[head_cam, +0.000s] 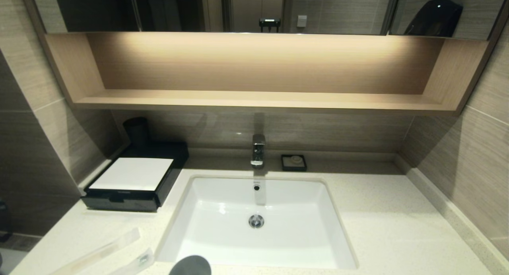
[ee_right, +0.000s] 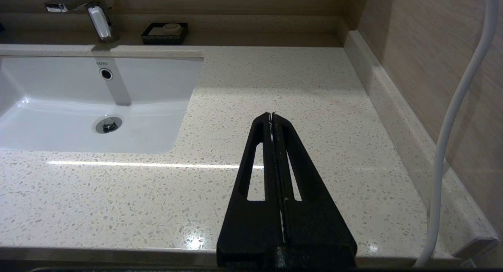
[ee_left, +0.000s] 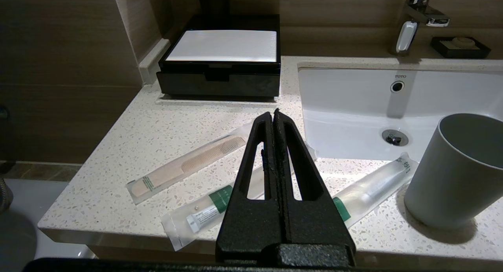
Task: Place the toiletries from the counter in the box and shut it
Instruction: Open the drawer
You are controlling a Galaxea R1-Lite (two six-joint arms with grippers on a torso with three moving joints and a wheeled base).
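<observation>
Both black claws, left (ee_left: pixel 274 114) and right (ee_right: pixel 272 116), hung pressed shut and empty above the speckled cream tabletop (ee_right: pixel 275 79). Nothing had started, apparently: three slim clear-wrapped packets (ee_left: pixel 184 168) lay loose, so the low black white-topped box (ee_left: pixel 222 59) needed its drawer opened first.

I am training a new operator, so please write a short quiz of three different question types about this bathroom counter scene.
1. True or false: the drawer of the box is pulled out.
2. Multiple choice: what lies inside the packet nearest the box? A) a razor B) a comb C) a soap bar
3. Fill in: the grey cup stands on the counter in front of the ____.

Key
1. False; the drawer front sits flush and closed.
2. B; a comb shows through the wrapper.
3. Basin. Both the left tool and the right tool are shut and hold nothing.
</observation>
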